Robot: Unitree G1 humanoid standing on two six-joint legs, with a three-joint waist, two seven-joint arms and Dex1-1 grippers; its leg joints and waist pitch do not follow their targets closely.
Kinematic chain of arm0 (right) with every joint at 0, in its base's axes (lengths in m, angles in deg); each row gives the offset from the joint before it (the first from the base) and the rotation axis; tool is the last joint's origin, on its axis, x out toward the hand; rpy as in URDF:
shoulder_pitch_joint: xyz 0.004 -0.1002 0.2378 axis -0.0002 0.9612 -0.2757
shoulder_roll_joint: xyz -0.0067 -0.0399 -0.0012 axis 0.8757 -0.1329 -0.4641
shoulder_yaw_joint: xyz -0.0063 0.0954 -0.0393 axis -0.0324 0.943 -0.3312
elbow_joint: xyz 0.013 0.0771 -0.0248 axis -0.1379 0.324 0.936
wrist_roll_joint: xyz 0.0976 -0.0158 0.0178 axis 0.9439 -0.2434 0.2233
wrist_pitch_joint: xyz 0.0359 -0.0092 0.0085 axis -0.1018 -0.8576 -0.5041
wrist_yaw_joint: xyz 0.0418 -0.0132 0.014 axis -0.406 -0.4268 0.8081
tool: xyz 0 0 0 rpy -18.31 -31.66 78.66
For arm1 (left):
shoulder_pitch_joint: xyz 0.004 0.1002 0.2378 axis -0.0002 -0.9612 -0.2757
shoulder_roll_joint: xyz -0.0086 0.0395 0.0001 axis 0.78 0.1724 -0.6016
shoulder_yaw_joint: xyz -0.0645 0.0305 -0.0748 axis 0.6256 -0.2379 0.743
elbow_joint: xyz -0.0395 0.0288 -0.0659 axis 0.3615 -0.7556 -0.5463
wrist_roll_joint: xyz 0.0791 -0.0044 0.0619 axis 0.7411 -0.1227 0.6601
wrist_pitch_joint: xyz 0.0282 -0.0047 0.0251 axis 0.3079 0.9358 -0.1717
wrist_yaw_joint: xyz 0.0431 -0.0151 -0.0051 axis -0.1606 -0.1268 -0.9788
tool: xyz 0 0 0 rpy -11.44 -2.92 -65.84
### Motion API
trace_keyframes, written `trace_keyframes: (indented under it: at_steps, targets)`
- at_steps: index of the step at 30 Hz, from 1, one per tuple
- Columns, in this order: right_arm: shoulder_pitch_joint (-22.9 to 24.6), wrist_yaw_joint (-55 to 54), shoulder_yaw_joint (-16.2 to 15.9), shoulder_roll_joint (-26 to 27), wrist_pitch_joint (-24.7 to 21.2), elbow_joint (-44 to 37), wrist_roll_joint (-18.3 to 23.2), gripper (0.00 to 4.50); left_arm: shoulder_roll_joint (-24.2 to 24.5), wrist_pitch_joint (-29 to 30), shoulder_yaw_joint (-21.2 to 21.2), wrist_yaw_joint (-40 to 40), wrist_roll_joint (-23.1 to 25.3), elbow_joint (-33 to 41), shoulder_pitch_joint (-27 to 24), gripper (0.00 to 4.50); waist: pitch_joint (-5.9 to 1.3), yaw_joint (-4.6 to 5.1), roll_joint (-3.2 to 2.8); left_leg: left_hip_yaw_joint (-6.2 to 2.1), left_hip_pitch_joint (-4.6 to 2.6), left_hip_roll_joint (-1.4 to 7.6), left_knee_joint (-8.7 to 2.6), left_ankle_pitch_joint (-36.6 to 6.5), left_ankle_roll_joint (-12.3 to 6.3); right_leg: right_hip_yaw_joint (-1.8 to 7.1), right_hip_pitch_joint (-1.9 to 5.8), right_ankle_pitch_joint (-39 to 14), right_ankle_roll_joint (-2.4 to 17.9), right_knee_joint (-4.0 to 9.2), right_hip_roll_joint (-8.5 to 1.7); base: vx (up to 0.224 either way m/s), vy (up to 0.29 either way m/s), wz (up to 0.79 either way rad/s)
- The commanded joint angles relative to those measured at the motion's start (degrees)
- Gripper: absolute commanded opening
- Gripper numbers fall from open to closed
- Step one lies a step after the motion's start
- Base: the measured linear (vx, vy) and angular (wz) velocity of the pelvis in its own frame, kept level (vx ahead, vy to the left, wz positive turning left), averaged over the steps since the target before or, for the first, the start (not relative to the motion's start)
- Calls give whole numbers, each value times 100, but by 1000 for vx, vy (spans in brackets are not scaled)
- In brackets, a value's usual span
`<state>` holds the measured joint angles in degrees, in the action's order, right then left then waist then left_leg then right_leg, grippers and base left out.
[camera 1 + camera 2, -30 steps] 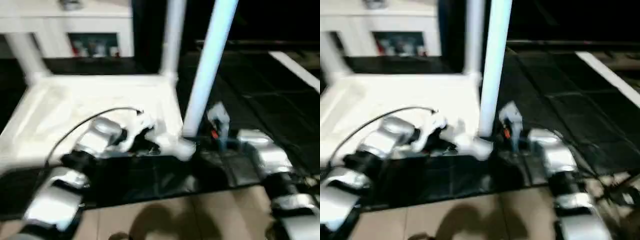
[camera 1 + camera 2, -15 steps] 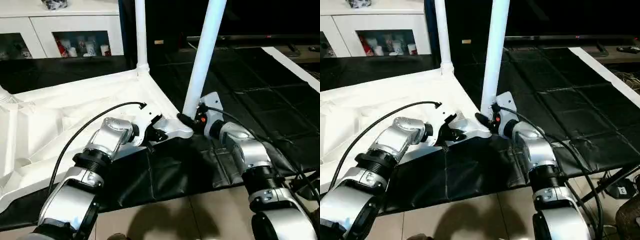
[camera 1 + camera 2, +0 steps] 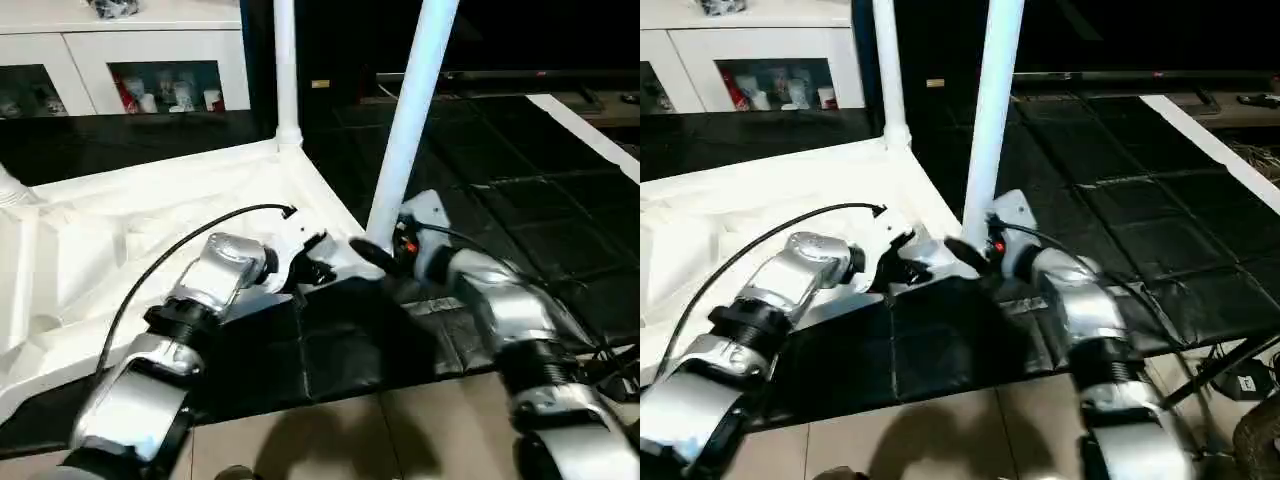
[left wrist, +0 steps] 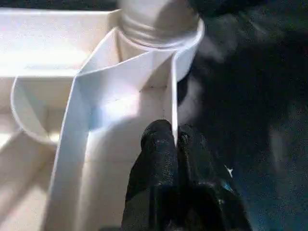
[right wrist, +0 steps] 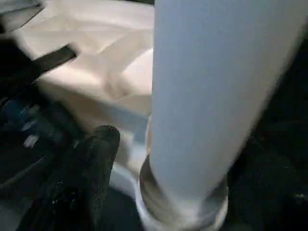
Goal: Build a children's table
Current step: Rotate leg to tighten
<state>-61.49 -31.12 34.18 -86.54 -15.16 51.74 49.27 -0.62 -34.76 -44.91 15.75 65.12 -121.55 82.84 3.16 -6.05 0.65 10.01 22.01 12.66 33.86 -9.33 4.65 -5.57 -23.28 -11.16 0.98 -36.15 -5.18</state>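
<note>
The children's table [image 3: 120,230] lies upside down on a black mat, ribbed underside up. A far leg [image 3: 286,60] and a near leg [image 3: 410,110] stand upright at its right corners. My left gripper [image 3: 318,262] is at the near right corner, shut on a thin rib of the table's frame [image 4: 172,96], just short of the leg socket [image 4: 159,19]. My right gripper [image 3: 375,255] is at the foot of the near leg [image 5: 211,96]. One black finger [image 5: 98,149] stands off the leg with a gap, so the jaws are open.
A white glass-door cabinet [image 3: 150,60] stands at the back left. The black mat [image 3: 480,150] spreads to the right, with a white strip [image 3: 590,130] along its far right. Tan floor tiles [image 3: 400,430] lie in front. A black cable [image 3: 180,240] arcs over my left forearm.
The head camera has swung and steadied. My right gripper has widened and eased back from the foot of the near leg. The left gripper keeps its pinch on the frame.
</note>
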Motion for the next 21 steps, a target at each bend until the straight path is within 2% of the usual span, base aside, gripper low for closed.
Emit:
trace_keyframes:
  at_steps: [1, 2, 4, 5, 8, 9, 12, 15, 18, 20, 21]
  targets:
    - [52, 753, -147, -200, 124, 33, 132, 359, 275, -680, -74, 535, 85, 4, 189, 0, -439, -46, -1, 12, -78, 57, -323, -846, -409, 291, 393, -233, 1315, 396, -313, 0, 0, 0]
    - [29, 894, -151, -298, 188, 93, 133, 359, 358, -841, -115, 747, 64, -24, 183, 0, -441, -66, -21, 8, -87, 74, -325, -896, -378, 286, 378, -268, 1324, 397, -323, 0, 0, 0]
    - [-2, 1164, -183, -453, 239, 162, 140, 359, 479, -983, -172, 1120, 2, -24, 166, 0, -444, -72, -12, 13, -99, 76, -328, -916, -327, 284, 371, -276, 1348, 386, -314, 0, 0, 0]
    - [-10, 1281, -203, -509, 237, 175, 147, 359, 518, -989, -190, 1267, -29, -7, 158, 0, -447, -87, -23, 19, -117, 92, -327, -907, -300, 288, 356, -209, 1434, 372, -317, 0, 0, 0]
    - [-35, 1715, -302, -672, 209, 172, 169, 359, 656, -1141, -320, 1689, -48, 26, 149, 0, -462, -157, -33, 19, -118, 95, -311, -851, -330, 288, 353, -28, 1517, 329, -318, 0, 0, 0]
    - [-53, 1935, -366, -737, 198, 160, 189, 359, 713, -1249, -388, 1882, -56, 14, 155, 0, -456, -189, -12, 24, -123, 98, -311, -852, -353, 289, 350, -35, 1532, 336, -325, 0, 0, 0]
    - [-113, 2364, -507, -799, 158, 145, 267, 359, 785, -1440, -513, 2241, -86, -6, 169, 0, -455, -231, -12, 27, -119, 99, -312, -895, -364, 292, 352, -101, 1523, 340, -333, 0, 0, 0]
    - [-242, 2591, -577, -745, 225, 283, 266, 359, 784, -1548, -572, 2525, -123, 15, 145, 0, -445, -253, -5, 20, -124, 109, -329, -1057, -269, 289, 336, -443, 1483, 363, -353, 0, 0, 0]
    - [-353, 2743, -610, -676, 186, 408, 298, 359, 783, -1596, -626, 2668, -109, 61, 105, 0, -437, -262, 1, 19, -133, 120, -337, -1116, -222, 292, 320, -555, 1482, 364, -352, 0, 0, 0]
    - [-389, 2810, -629, -656, 169, 450, 300, 324, 784, -1634, -646, 2680, -88, 63, 94, 0, -438, -271, -1, 14, -128, 123, -340, -1108, -204, 295, 325, -555, 1452, 363, -354, 0, 0, 0]
    - [-422, 2915, -662, -645, 141, 484, 335, 324, 778, -1669, -656, 2690, -87, 56, 88, 0, -444, -276, 34, 17, -121, 116, -336, -1054, -216, 294, 334, -507, 1435, 358, -353, 0, 0, 0]
